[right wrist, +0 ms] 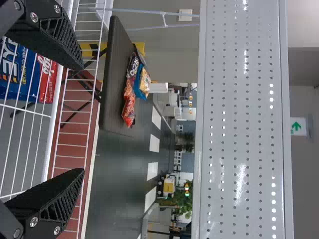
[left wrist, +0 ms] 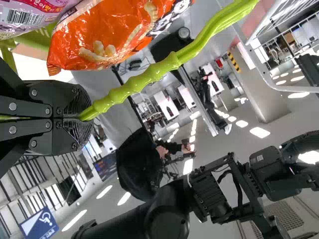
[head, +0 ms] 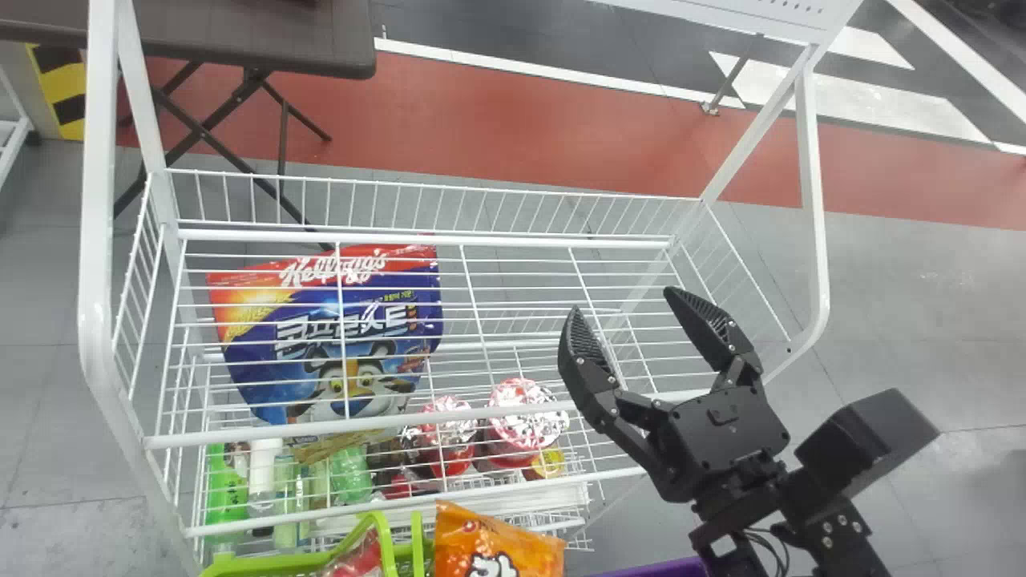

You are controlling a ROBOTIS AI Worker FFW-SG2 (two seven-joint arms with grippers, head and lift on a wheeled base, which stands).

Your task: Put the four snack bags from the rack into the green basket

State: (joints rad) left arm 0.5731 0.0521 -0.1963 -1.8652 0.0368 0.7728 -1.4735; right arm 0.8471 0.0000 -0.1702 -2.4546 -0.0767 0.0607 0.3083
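My right gripper [head: 624, 300] gapes empty, left gripper [left wrist: 86, 118] clamps the handle [left wrist: 135, 82]; the orange bag [left wrist: 107, 37] at the basket's rim [head: 264, 565] looks light, crushable, best seam-pinched

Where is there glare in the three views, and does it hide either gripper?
Head view: white highlights on the foil lids; right wrist view: bright streaks on the perforated panel; left wrist view: glints on the orange bag, bright lights behind. Both the left gripper and right gripper read clearly.

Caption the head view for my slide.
Open right gripper over the white rack, with an orange snack bag at the green basket.
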